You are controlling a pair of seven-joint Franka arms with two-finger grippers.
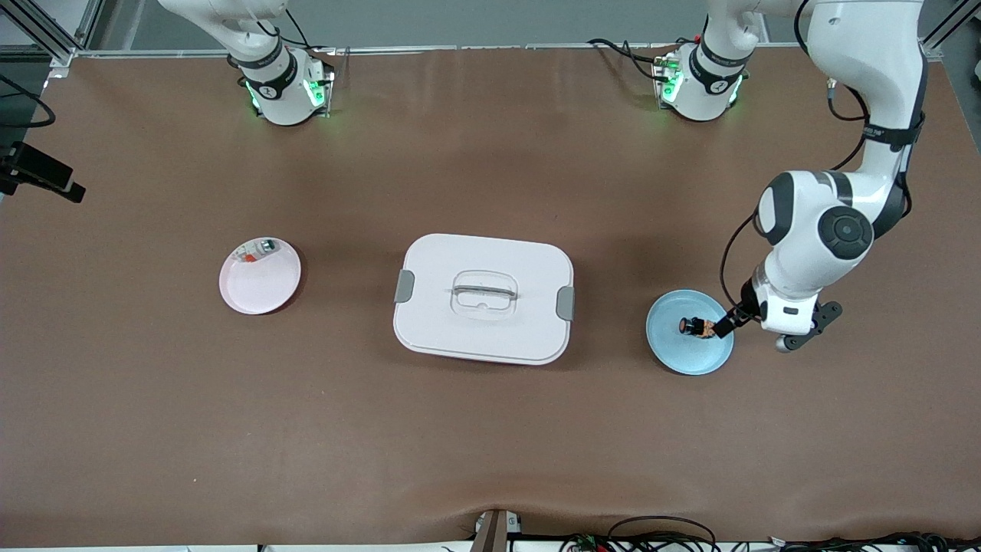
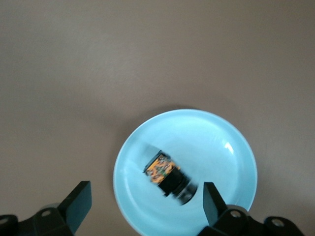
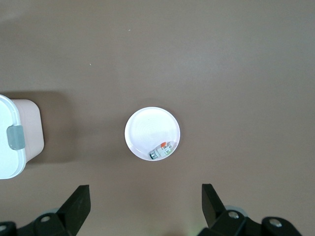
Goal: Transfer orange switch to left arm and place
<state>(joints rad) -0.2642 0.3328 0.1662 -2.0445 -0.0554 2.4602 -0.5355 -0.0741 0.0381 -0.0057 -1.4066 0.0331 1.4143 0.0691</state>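
The orange switch [image 1: 696, 327] lies on its side on a light blue plate [image 1: 690, 354] toward the left arm's end of the table. In the left wrist view the switch [image 2: 167, 175] shows a black body and an orange end on the plate [image 2: 206, 142]. My left gripper [image 1: 730, 322] hangs low over the plate's edge. It is open [image 2: 146, 199], its jaws wide apart and the switch close to one finger. My right gripper [image 3: 146, 199] is open and holds nothing, high over the right arm's end of the table; the gripper's black end shows at the left edge of the front view.
The white box [image 1: 483, 299] with grey latches stands mid-table between the two plates; its corner shows in the right wrist view [image 3: 15, 137]. A pale pink plate [image 1: 260, 284] holds a small white piece [image 1: 257, 248] with red and green bits, also seen from above [image 3: 162, 150].
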